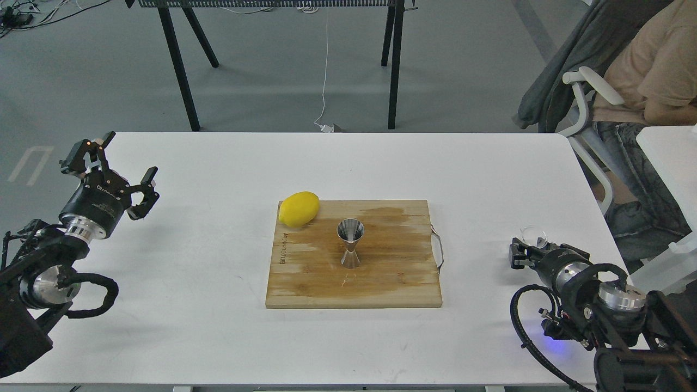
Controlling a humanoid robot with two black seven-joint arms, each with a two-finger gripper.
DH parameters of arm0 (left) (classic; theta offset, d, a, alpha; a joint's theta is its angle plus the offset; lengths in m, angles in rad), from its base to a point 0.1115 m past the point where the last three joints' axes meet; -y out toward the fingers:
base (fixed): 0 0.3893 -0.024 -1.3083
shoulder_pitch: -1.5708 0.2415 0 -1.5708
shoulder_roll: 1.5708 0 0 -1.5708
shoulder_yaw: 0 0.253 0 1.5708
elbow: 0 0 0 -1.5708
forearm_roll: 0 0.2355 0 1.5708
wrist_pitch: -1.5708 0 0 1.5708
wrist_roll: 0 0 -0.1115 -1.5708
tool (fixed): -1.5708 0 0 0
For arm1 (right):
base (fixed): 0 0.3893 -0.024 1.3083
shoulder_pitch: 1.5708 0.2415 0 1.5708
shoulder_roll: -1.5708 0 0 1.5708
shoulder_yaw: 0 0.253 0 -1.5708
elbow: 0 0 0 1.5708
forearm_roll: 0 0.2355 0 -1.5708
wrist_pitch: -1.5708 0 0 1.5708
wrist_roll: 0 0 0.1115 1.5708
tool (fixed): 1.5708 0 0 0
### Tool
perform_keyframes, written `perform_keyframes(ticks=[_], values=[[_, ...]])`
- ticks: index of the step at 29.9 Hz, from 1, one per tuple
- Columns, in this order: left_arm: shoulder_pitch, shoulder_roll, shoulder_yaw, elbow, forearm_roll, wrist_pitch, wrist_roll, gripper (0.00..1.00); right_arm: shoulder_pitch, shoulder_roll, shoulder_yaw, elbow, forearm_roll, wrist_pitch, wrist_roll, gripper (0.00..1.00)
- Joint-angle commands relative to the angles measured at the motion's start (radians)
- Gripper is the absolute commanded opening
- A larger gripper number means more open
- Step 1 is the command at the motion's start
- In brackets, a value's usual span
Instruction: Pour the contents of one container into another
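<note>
The steel hourglass jigger [350,243] stands upright in the middle of the wooden cutting board [392,275], larger cone up. The small clear glass cup [532,236] sits in my right gripper [524,251] low over the table near its right edge; the fingers look shut on it, and I cannot tell whether the cup touches the table. The cup is well to the right of the board and jigger. My left gripper [113,166] hangs open and empty above the table's left edge, far from the board.
A yellow lemon [298,208] lies on the board's far left corner. The board has a metal handle [439,249] on its right side. A seated person in a chair [626,103] is just beyond the table's right end.
</note>
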Motion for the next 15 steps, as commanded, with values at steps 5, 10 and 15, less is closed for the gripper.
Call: perform_keyframes(ticks=[5,10,15], values=[[0.000,-0.001,0.000,0.000,0.000,0.000,0.000,0.99,-0.008,0.003,-0.024,0.019,0.000,0.000,0.000,0.46],[0.000,-0.001,0.000,0.002,0.000,0.000,0.000,0.99,-0.008,0.003,-0.024,0.019,0.000,0.000,0.000,0.55],[0.000,-0.001,0.000,0.002,0.000,0.000,0.000,0.99,-0.014,0.003,-0.024,0.021,0.000,0.000,0.000,0.68]])
